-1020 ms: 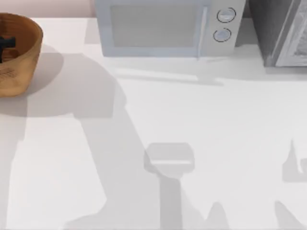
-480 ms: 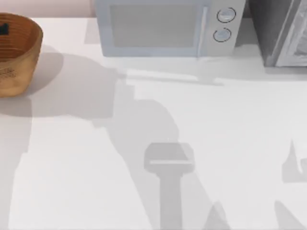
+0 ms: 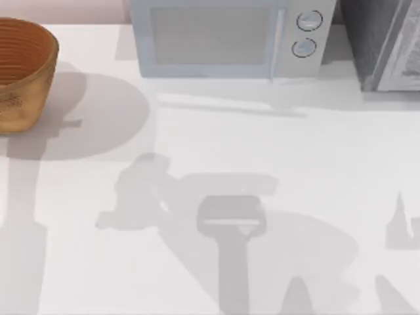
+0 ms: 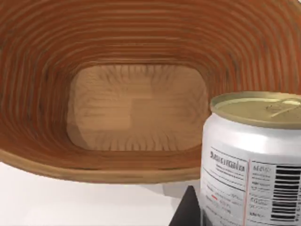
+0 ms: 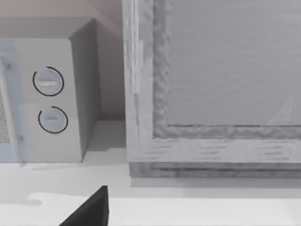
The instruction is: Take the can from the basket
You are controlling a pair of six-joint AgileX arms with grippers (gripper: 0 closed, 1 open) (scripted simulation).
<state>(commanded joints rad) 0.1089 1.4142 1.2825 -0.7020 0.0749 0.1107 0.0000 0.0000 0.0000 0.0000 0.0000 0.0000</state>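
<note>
Gone from basket (image 3: 26,79) far left: dark gripper. Left gripper (image 4: 188,209) clamps white, gold-topped can (image 4: 254,155); right jaws unclear.

Basket (image 4: 56,56): woven, ribbed rings, matt orange-brown, rough-looking. Can (image 4: 254,160): smooth glossy white metal side with printed label, dull gold metal lid. Table (image 3: 295,164): matt white, smooth. Microwave (image 3: 226,36): pale smooth casing, satin. Grey unit (image 5: 211,94) beside it: rough, grainy frame.
</note>
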